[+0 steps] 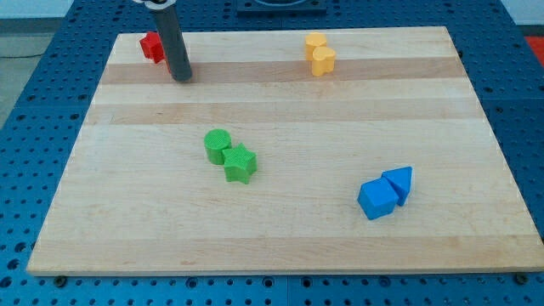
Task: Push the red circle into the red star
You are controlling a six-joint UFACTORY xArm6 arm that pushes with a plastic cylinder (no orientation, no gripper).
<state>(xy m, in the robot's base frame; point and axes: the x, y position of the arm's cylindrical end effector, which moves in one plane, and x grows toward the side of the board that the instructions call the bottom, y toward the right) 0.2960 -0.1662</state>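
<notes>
The red star in the upper left of the frame shows almost whole, left of the straight dark rod [172, 38], and a second red piece is mostly hidden behind the rod. The star has angular, pointed edges. The rod's upper end meets a light grey mount just below the top edge of the frame.

The tool is a plain rod with nothing to open or close, and it holds nothing. My tip [182, 77] rests on the pale wooden surface [280, 246] just to the lower right of the red star. Whether the rod's side touches the red plastic cannot be made out.

Two yellow plastic blocks [320, 53] sit touching each other near the upper middle of the frame, their shapes unclear. Near the centre, a green round cylinder block [218, 145] touches a green star block [240, 163] at its lower right. In the lower right of the frame, a blue cube-like block [377, 200] touches a blue wedge-like block [399, 181]. All three pairs lie well apart from my tip.
</notes>
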